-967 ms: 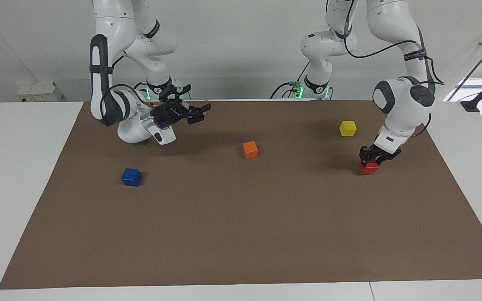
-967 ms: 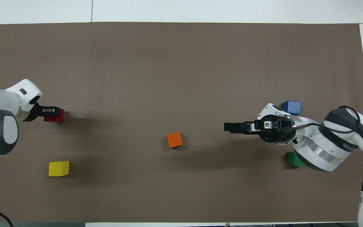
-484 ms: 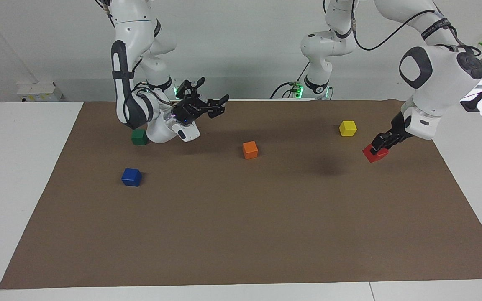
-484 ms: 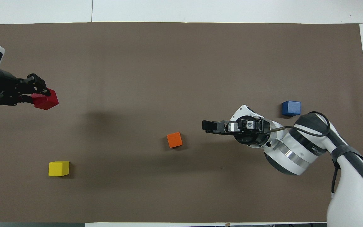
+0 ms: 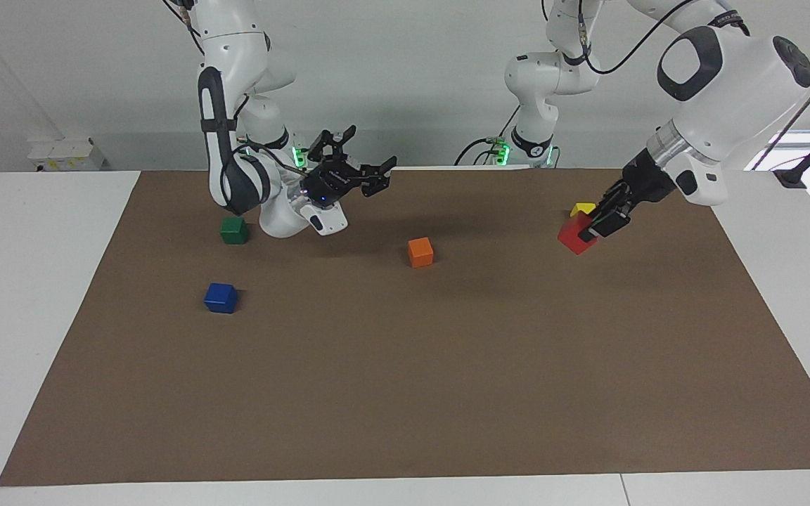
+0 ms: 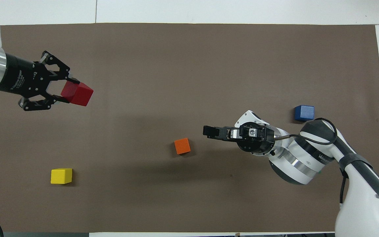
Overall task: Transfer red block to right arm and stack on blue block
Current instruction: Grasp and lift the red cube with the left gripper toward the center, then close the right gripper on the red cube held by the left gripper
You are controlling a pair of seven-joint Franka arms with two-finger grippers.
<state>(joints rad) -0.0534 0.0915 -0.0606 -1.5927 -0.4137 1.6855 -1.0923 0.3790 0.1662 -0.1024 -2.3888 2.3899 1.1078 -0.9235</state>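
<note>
My left gripper (image 5: 591,226) is shut on the red block (image 5: 575,236) and holds it tilted in the air over the left arm's end of the brown mat, above the spot beside the yellow cube. In the overhead view the left gripper (image 6: 68,90) points toward the table's middle with the red block (image 6: 78,94) at its tips. My right gripper (image 5: 370,151), with its blue light lit, is open and empty in the air, pointing toward the left arm; the overhead view shows the right gripper (image 6: 208,131) edge-on beside the orange cube. The blue block (image 5: 221,297) (image 6: 304,112) lies on the mat at the right arm's end.
An orange cube (image 5: 420,251) (image 6: 182,146) lies mid-mat. A yellow cube (image 5: 583,209) (image 6: 61,175) is partly hidden by the red block in the facing view. A dark green cube (image 5: 234,230) lies nearer to the robots than the blue block. The brown mat (image 5: 405,393) covers the table.
The left gripper lifted the red block off the mat and carried it up and toward the table's middle. The right gripper rose and reached toward the middle, uncovering the green cube in the facing view.
</note>
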